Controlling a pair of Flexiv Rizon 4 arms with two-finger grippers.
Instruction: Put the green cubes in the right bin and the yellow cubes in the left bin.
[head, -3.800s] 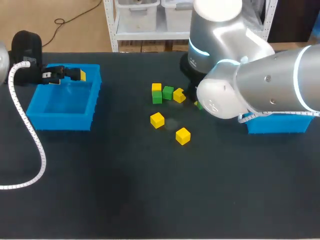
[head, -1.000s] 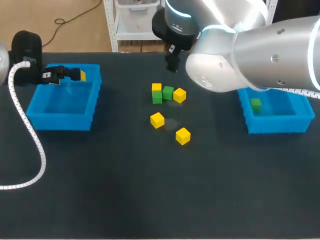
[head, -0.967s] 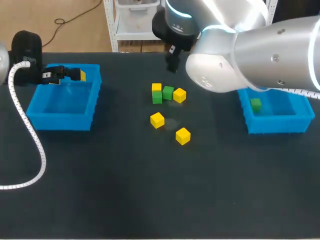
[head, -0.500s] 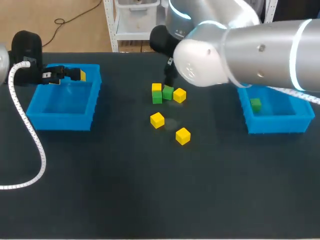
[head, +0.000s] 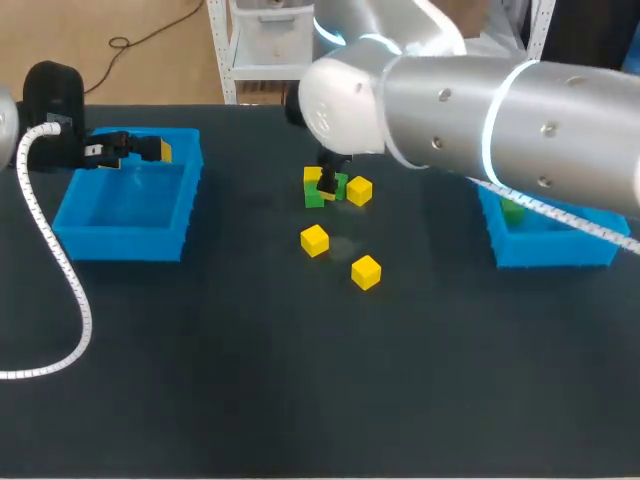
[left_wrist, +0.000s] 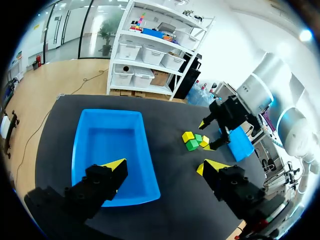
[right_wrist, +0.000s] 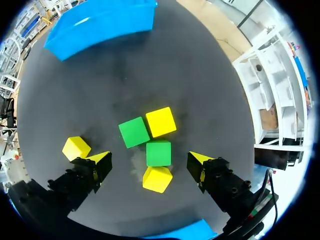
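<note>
Swung back from right bin (head: 560, 250), lowered onto cluster: right gripper (right_wrist: 149, 160), jaws spread, pinching nothing. Green cube (right_wrist: 158, 153) centred between fingertips, second green cube (right_wrist: 134, 132) just ahead. Likely meaning: next green pick lined up, closing due. Left gripper (left_wrist: 162, 165) unmoved above left bin (left_wrist: 107, 140), jaws spread, empty.

matt dark table (head: 250, 400), glossy plastic left bin (head: 120, 243)

The left arm (head: 50, 100) sits at the far left of the tabletop (head: 200, 380). The left pincer (left_wrist: 162, 167) is tilted halfway down and points toward the middle, fingers spread wide. The right arm (head: 480, 120) enters from the right and extends past the middle. The right pincer (right_wrist: 150, 160) points straight down, low, fingers wide apart.
</note>
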